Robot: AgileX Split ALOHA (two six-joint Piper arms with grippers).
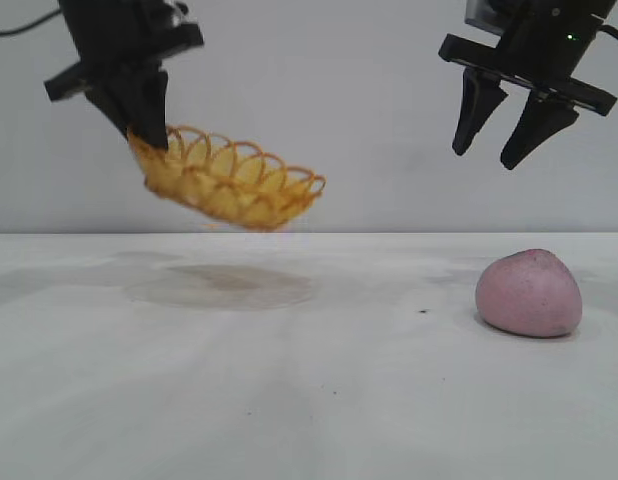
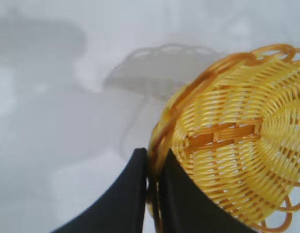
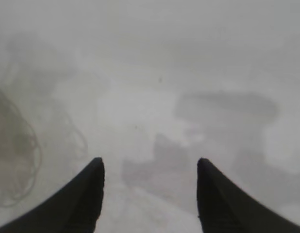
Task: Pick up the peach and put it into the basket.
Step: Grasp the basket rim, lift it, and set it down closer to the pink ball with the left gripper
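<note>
dull pink-mauve rounded peach (image 1: 529,293) on white table (image 1: 289,400), below and apart from half-open, empty right gripper (image 1: 499,155). farther over, left gripper (image 1: 147,135) pinched on yellow wicker basket's (image 1: 229,185) orange rim, tilted in mid-air.

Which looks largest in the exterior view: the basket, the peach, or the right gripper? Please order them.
1. basket, held in the air by the left gripper.
2 and 3. right gripper, then the clearly smaller peach; the gripper hangs higher and may be farther back.
</note>
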